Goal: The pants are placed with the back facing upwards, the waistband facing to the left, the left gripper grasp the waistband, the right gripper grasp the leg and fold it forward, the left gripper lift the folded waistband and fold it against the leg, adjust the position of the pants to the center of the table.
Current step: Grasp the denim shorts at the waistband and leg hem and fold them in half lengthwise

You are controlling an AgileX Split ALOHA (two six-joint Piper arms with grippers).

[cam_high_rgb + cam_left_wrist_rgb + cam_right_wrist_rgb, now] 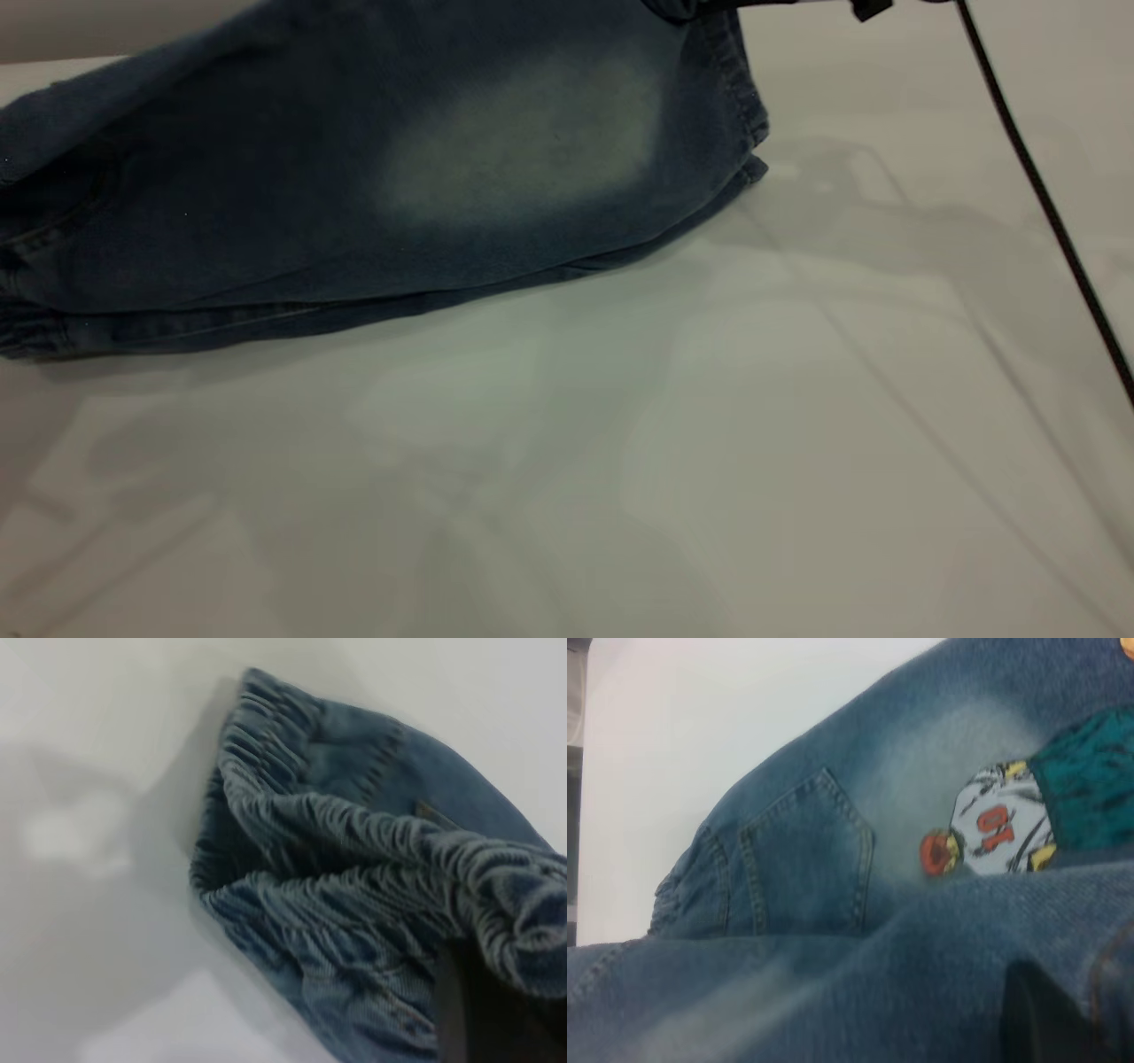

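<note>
1. Judging from how the cloth lies, the pants (pixel 372 168) sit at the far left of the white table (pixel 709 461), one layer of denim over another with two stacked edges along the near side, so the first fold of the leg appears made or nearly so
2. Holding the gathered waistband (pixel 354 859), the left gripper (pixel 496 992) shows one dark finger (pixel 461 1010) under a bunched ridge of cloth; it appears pinched on that elastic edge, though the far finger is hidden
3. The right gripper (pixel 1063 1010) holds the leg cloth up off the layer below, one dark fingertip (pixel 1032 1014) with denim heaped around it
4. What seems left: folding the waistband onto the leg, then shifting the bundle to the table's middle
5. The denim is soft, dark blue with a pale faded patch (pixel 532 133); the waistband is tightly ribbed and crinkled; a stitched back pocket (pixel 802 859) and a printed cartoon patch (pixel 992 828) show on the upper face; a black cable (pixel 1036 186) crosses the right side
</note>
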